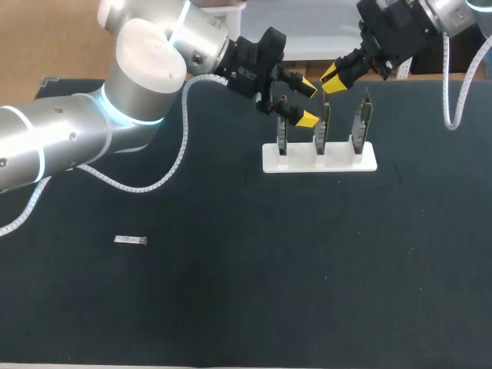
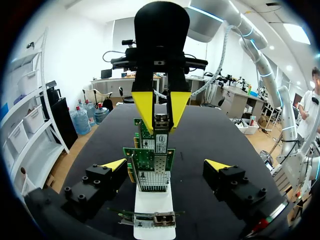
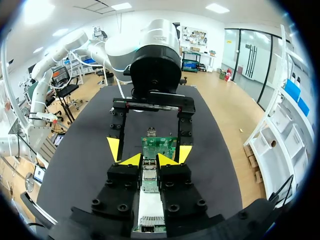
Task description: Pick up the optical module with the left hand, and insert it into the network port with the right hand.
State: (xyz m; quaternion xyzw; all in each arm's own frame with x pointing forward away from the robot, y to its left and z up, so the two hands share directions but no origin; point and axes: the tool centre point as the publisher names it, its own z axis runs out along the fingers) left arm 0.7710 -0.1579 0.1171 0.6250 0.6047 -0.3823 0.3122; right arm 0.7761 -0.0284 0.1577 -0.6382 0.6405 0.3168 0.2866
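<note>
Upper middle, the left gripper [image 1: 307, 103] and right gripper [image 1: 333, 80], clamping the optical module [image 2: 161, 121], crowd the port cards [image 1: 324, 127] on the white stand [image 1: 319, 161]; the table [image 1: 307, 269] below offers open passage.

The bench [image 1: 231, 307] wears a dark, matte covering from edge to edge (faintly speckled, perhaps with lint or dust), lit evenly, with only soft shadows on it.

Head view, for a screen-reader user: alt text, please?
Over a white stand of three network cards, the left pincer hangs open at one end; the right pincer grips an optical module above the middle card. A silvery part lies apart.
</note>
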